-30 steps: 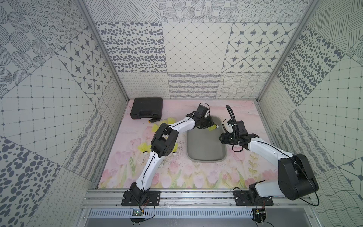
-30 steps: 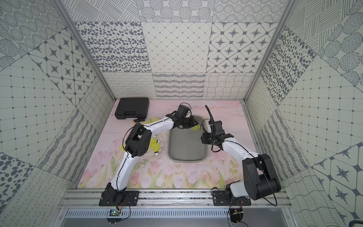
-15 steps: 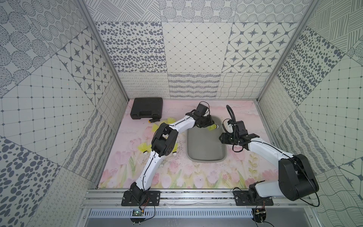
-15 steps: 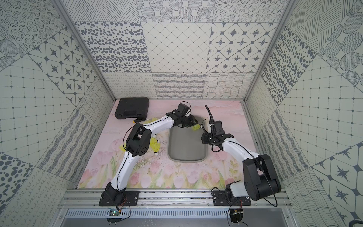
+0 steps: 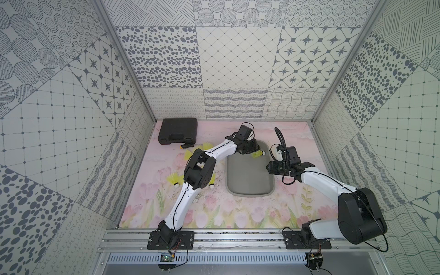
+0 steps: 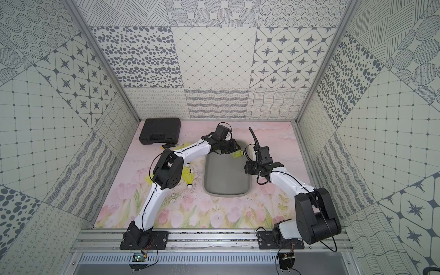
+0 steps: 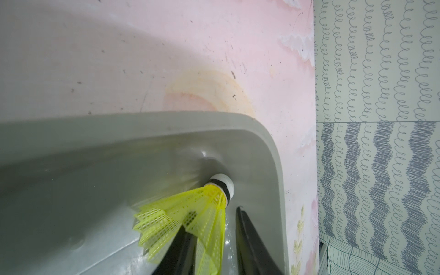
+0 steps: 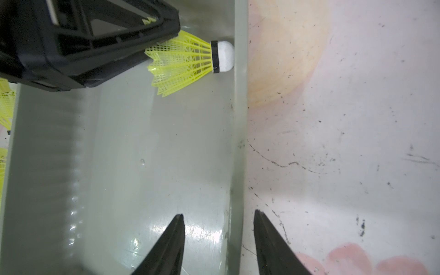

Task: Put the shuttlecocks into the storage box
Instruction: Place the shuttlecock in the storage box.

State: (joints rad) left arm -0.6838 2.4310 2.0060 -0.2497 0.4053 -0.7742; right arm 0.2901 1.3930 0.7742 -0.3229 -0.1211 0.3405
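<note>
The shuttlecock (image 7: 197,214) (image 8: 188,62) has a neon yellow-green mesh skirt, a narrow black band and a white rounded cork. It lies on its side inside the storage box (image 5: 250,176) (image 7: 142,133), a shallow grey tray with rounded corners set mid-mat between the two arms. It occupies the far right corner, with the cork against the wall. The left gripper (image 7: 210,217) stands over the skirt with its jaws parted. One finger lies under the mesh and the other stands clear of it with grey floor showing between, so the item is released, not clamped. The right gripper (image 8: 217,214) is spread wide and holds nothing, with one finger above the box floor and the other above the pink floral mat (image 5: 214,214), straddling the right wall. Compared with the top views from one second ago, the shuttlecock sits in the same corner and both arms keep nearly the same pose; no clear shift is visible. Loose shuttlecocks (image 5: 175,182) (image 6: 189,178) lie on the mat left of the box, partly covered by the left arm's elbow. A black hard case (image 5: 178,131) sits at the far left corner, with a screwdriver (image 5: 187,145) just in front of it. In the right wrist view, the left gripper's finger hides only part of the skirt's open end.
</note>
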